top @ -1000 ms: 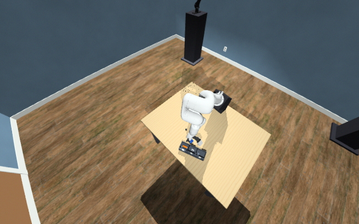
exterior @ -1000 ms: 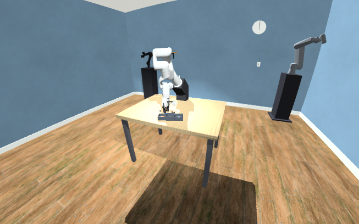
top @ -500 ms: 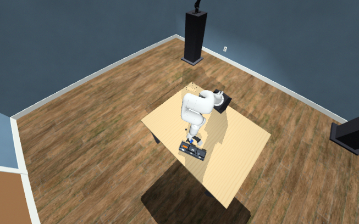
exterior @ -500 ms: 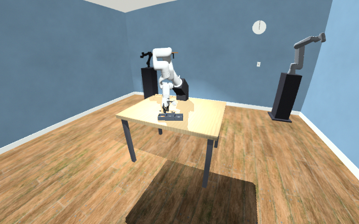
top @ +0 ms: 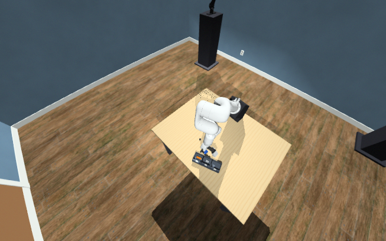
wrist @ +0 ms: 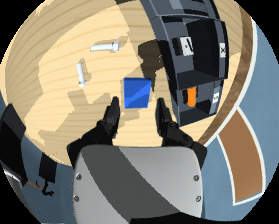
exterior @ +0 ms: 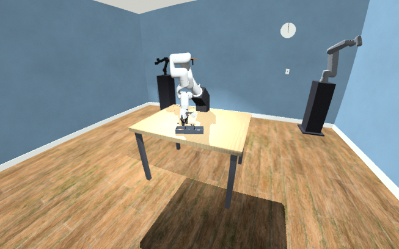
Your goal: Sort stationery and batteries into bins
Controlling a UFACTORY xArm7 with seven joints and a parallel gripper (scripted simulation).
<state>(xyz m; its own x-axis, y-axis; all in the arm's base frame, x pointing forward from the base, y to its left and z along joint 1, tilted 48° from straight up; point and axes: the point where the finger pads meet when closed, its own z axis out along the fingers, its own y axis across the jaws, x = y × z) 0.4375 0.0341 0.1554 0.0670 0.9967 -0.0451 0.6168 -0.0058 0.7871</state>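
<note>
My gripper [wrist: 137, 105] [exterior: 183, 122] is open and points down beside the row of bins. A blue block [wrist: 137, 93] [top: 206, 152] shows just past the fingertips, between their lines, with space on both sides. The dark bin marked X [wrist: 223, 64] is the middle one of the row. A white piece with a black mark [wrist: 186, 46] shows in it; I cannot tell whether it is a label. The end bin [wrist: 213, 108] holds an orange cylinder [wrist: 191, 97] [top: 198, 158]; its label is too blurred to read. A third bin [wrist: 190, 7] is partly cut off.
Two pale bolts, one upper [wrist: 105, 47] and one lower [wrist: 81, 74], lie on the table [top: 260, 149] [exterior: 225, 132] left of the block in the wrist view. A small dark thing [top: 200, 139] lies behind the gripper. The bins stand near the table's edge.
</note>
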